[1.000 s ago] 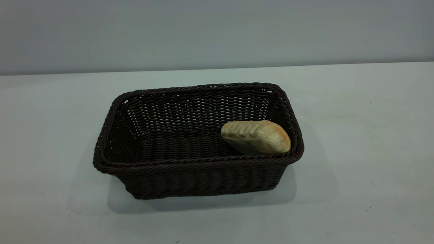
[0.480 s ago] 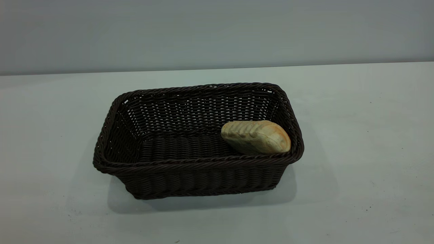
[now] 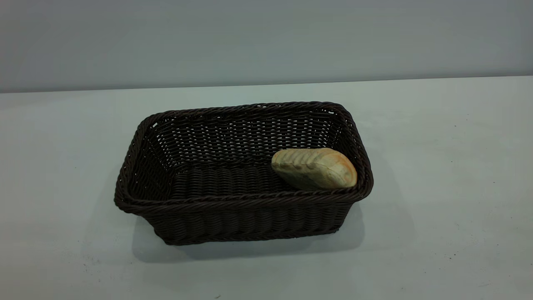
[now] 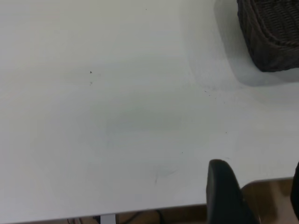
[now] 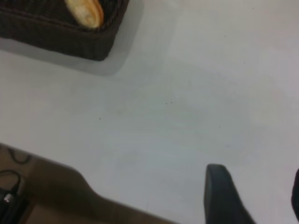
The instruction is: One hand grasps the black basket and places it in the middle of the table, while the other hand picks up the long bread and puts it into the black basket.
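Note:
The black basket [image 3: 243, 175] stands in the middle of the white table [image 3: 437, 166]. The long bread [image 3: 314, 168] lies inside it, tilted against the basket's right end wall. Neither arm shows in the exterior view. My left gripper [image 4: 257, 182] is open and empty above the table's edge, with a corner of the basket [image 4: 271, 32] far off. My right gripper [image 5: 254, 186] is open and empty near the same edge of the table; the basket corner [image 5: 56, 32] and an end of the bread [image 5: 85, 11] show far off.
The table's edge and the brown floor beyond it show in the left wrist view [image 4: 261, 191] and the right wrist view [image 5: 51, 186]. A cable [image 5: 11, 186] lies on the floor. A plain grey wall [image 3: 266, 41] stands behind the table.

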`<act>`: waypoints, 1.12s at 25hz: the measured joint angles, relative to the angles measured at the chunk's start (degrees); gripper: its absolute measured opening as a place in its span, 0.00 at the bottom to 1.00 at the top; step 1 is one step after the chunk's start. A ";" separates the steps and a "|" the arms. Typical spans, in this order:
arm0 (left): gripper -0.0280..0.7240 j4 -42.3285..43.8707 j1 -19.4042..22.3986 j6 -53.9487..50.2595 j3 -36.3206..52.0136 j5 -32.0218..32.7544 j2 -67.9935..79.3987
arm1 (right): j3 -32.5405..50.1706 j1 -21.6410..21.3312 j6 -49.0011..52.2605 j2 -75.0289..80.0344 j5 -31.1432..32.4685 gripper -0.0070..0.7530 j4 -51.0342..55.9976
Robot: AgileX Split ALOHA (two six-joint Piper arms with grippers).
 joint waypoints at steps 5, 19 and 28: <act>0.59 -0.01 0.34 0.01 0.02 -0.07 -1.91 | 0.00 -0.09 0.00 0.00 0.00 0.46 0.00; 0.59 -0.01 3.53 0.01 0.14 -0.02 -4.22 | 0.00 -12.77 0.00 -0.02 0.00 0.46 0.12; 0.59 -0.01 3.53 0.01 0.14 -0.02 -4.22 | 0.00 -12.77 0.00 -0.07 0.00 0.46 0.19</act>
